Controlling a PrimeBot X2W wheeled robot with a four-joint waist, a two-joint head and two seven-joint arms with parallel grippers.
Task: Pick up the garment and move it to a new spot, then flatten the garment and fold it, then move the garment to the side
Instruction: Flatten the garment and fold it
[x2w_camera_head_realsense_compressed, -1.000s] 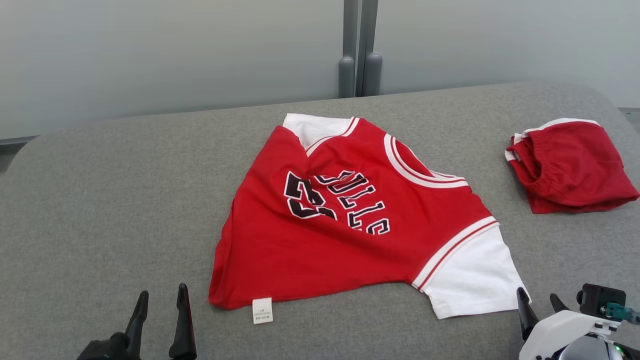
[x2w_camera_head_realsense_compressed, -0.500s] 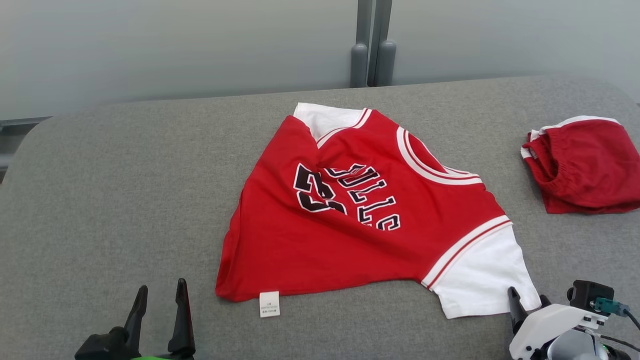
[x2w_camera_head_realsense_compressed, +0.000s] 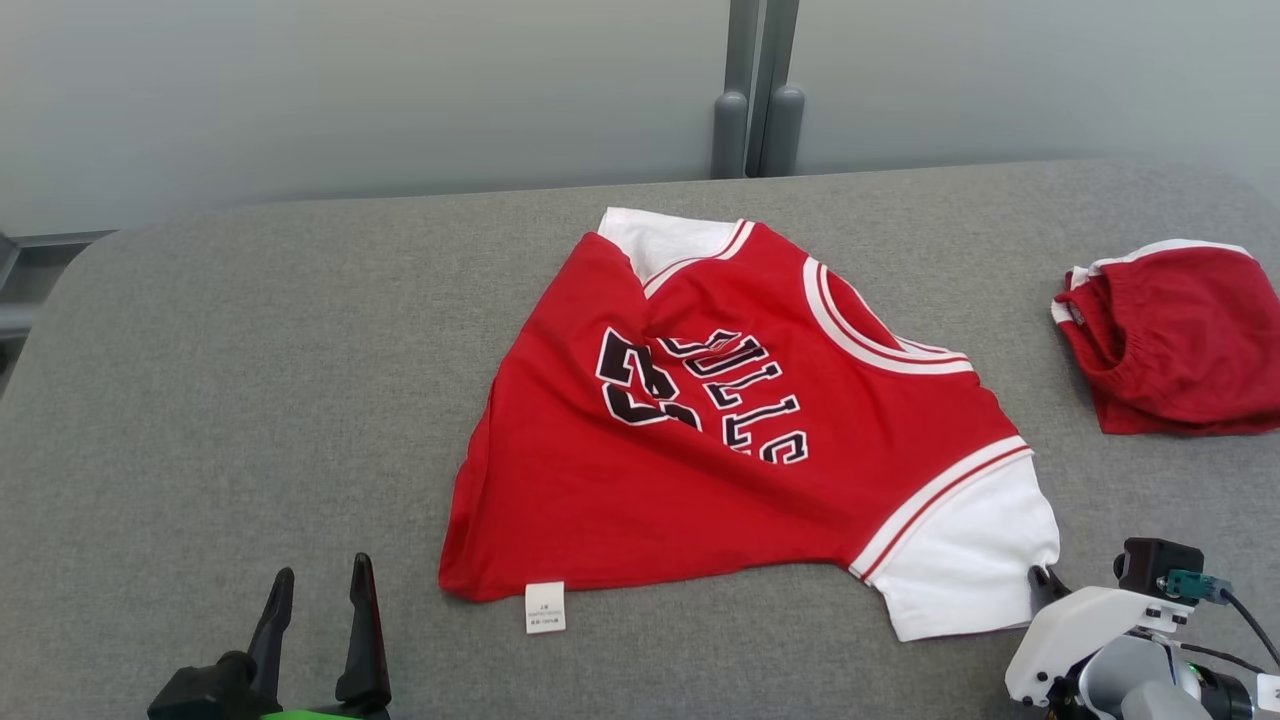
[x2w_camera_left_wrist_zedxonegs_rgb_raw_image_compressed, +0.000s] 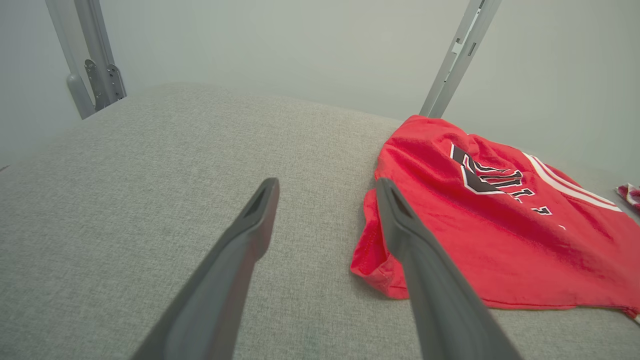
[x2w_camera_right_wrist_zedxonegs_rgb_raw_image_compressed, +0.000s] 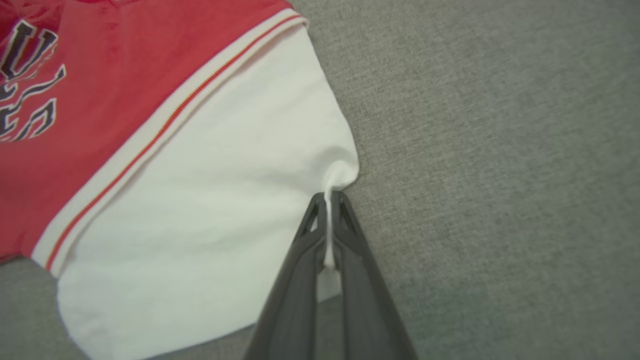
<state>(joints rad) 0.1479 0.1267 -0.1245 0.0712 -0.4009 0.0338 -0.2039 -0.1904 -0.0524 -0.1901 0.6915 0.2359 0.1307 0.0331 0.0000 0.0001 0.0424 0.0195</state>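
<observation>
The garment (x2w_camera_head_realsense_compressed: 720, 440) is a red jersey with white sleeves and black lettering, lying spread on the grey surface. My right gripper (x2w_camera_head_realsense_compressed: 1042, 578) sits at the near right, shut on the hem of the jersey's white sleeve (x2w_camera_right_wrist_zedxonegs_rgb_raw_image_compressed: 225, 200); in the right wrist view a pinch of white cloth runs between the closed fingers of that gripper (x2w_camera_right_wrist_zedxonegs_rgb_raw_image_compressed: 328, 197). At the lower left my left gripper (x2w_camera_head_realsense_compressed: 320, 590) stands open above bare surface, short of the jersey's red corner (x2w_camera_left_wrist_zedxonegs_rgb_raw_image_compressed: 380, 270). Its two dark fingers (x2w_camera_left_wrist_zedxonegs_rgb_raw_image_compressed: 250, 235) hold nothing.
A second red garment (x2w_camera_head_realsense_compressed: 1170, 335) with white trim lies bunched at the far right of the grey padded table (x2w_camera_head_realsense_compressed: 250, 380). Grey metal posts (x2w_camera_head_realsense_compressed: 755, 90) rise behind the table's far edge against a pale wall.
My right gripper has moved up to the white sleeve's edge and shut on it. The head camera has shifted slightly. The left gripper stays open in place.
</observation>
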